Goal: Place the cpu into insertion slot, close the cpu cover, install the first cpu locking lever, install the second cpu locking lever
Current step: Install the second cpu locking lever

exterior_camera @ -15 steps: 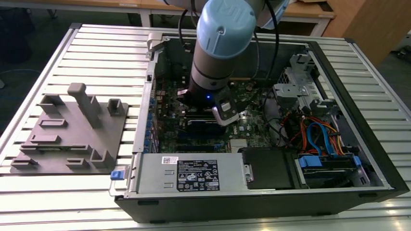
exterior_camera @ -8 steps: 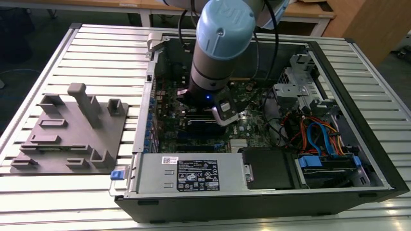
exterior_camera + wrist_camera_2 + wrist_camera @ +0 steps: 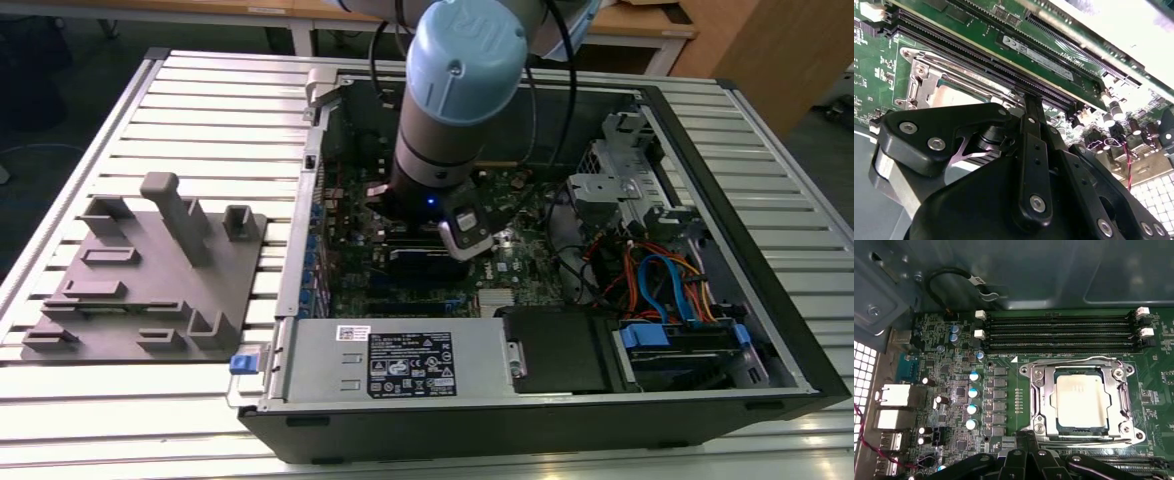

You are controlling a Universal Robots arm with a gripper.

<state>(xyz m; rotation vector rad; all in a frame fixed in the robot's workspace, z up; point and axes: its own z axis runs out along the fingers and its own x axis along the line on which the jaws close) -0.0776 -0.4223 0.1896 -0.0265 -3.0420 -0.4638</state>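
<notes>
While the gripper (image 3: 1026, 460) hangs just beside the insertion slot (image 3: 1080, 402) inside the open computer case (image 3: 747, 395), its fingers are seen drawn close together at the socket's edge, with nothing held; whether contact is made with a lever cannot be told. In the first wrist view the cpu (image 3: 1078, 401) is seen seated in the socket, framed by the cpu cover (image 3: 1116, 400), which lies flat over it. Placement and cover closing are therefore judged done; lever state is unclear. Memory slots (image 3: 1059, 332) are noted just beside the socket, capacitors (image 3: 973, 392) near it. A grey fixture tray (image 3: 134, 290) is recorded outside the case, well apart.
</notes>
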